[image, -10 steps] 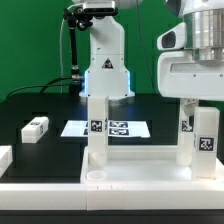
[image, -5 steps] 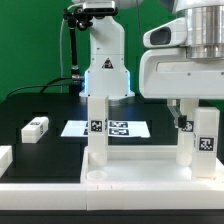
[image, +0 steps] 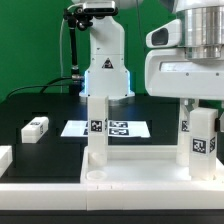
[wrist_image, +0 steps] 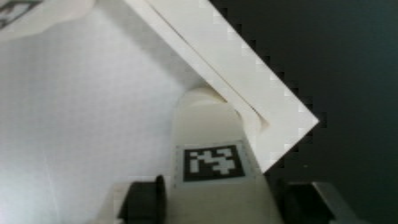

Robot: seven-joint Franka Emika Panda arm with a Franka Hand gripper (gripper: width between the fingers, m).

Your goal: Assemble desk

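- The desk panel (image: 130,170) lies upside down along the near edge of the black tabletop (image: 40,105), rim up, with a round socket showing at its near corner toward the exterior view's left.
- Three legs stand upright in it: one (image: 97,130) toward the exterior view's left, one (image: 185,140) farther back on the right, and one (image: 204,140) nearest the camera on the right, directly under the arm.
- A fourth leg (image: 35,127) lies loose on its side, well apart, toward the exterior view's left.
- The gripper (wrist_image: 222,200) hangs over the right-hand corner; in the wrist view its two dark fingers (wrist_image: 146,200) flank a tagged leg (wrist_image: 214,140) standing in the panel's corner.
- The jaws press the leg rather than merely bracket it.
- The marker board (image: 108,128) lies flat behind the panel, in front of the arm's base.
- Handling, as a judgement: the white plastic parts look light, rigid and smooth, so a leg could slip or twist under a loose pinch.
- The best hold seems to be across two opposite flat faces of the square leg, near its upper half and clear of the tag.
- The broad panel looks awkward to lift; better to leave it lying and steady it against the border rail.
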